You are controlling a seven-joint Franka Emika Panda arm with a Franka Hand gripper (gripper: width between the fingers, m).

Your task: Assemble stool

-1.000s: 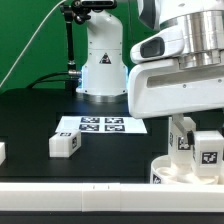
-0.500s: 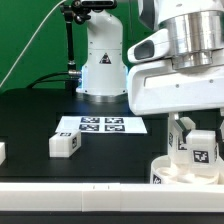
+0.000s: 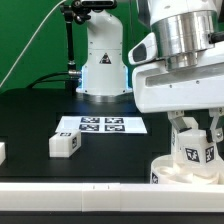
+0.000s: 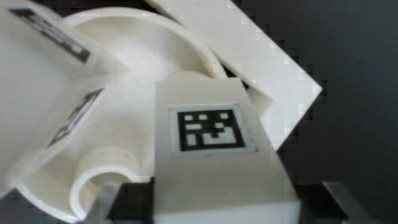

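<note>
My gripper (image 3: 196, 135) is at the exterior view's right, shut on a white blocky stool leg (image 3: 196, 152) with square tags, held upright over the round white seat (image 3: 170, 172) by the front rail. In the wrist view the leg (image 4: 214, 130) shows its tag and sits between the two dark fingers (image 4: 139, 198), with the curved seat ring (image 4: 125, 45) just beyond it. I cannot tell whether the leg touches the seat. A second loose leg (image 3: 64, 144) lies on the black table to the exterior view's left.
The marker board (image 3: 100, 125) lies flat in the middle of the table. A long white border rail (image 3: 80, 196) runs along the front edge. Another white part (image 3: 2, 152) shows at the left edge. The robot base (image 3: 102, 60) stands at the back.
The wrist has turned and shifted slightly, and the held leg has turned with it over the seat, so its tags now face the exterior camera. The loose leg has not moved.
</note>
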